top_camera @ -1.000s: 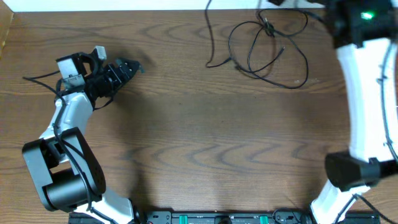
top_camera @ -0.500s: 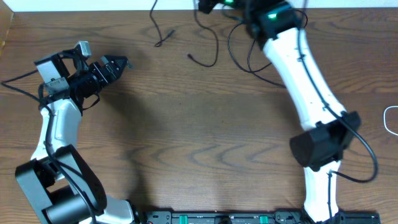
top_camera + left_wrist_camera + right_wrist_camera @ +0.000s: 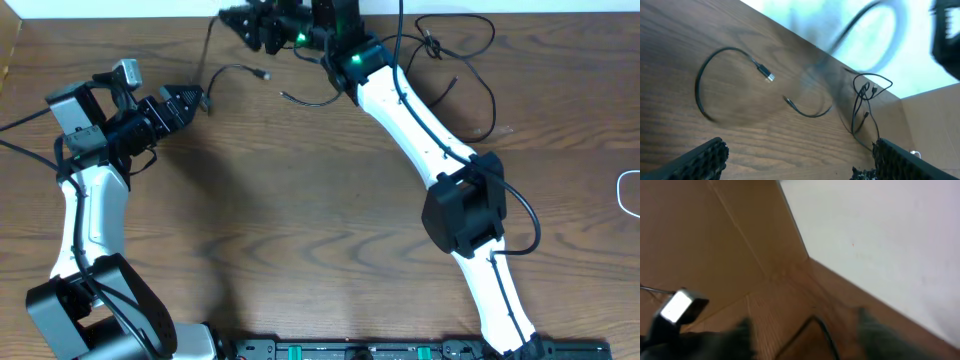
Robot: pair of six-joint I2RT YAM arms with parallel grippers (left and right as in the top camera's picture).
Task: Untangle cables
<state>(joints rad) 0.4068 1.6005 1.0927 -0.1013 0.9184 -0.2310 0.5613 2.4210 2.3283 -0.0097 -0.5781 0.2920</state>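
Note:
Black cables lie along the table's far edge. One loose cable [image 3: 232, 70] curls between the two grippers, its plug [image 3: 768, 76] bare on the wood. A shorter curved cable [image 3: 312, 101] lies just right of it. The remaining tangle [image 3: 436, 60] sits at the far right, small in the left wrist view as the tangle [image 3: 864, 95]. My left gripper [image 3: 196, 98] is open just left of the loose cable, fingers [image 3: 705, 157] wide with only wood between them. My right gripper [image 3: 233, 24] reaches to the far edge and is open. A thin black cable [image 3: 816, 323] runs between its blurred fingers [image 3: 744, 335].
A white cable loop [image 3: 629, 192] lies at the right edge. The right arm [image 3: 410, 120] stretches diagonally across the table's right half. A cardboard wall [image 3: 715, 245] and a white wall [image 3: 880, 240] stand behind the table.
My right arm has swept left along the far edge, pulling a black cable out of the tangle, and its jaws have gone from shut to open. The left arm shifted slightly.

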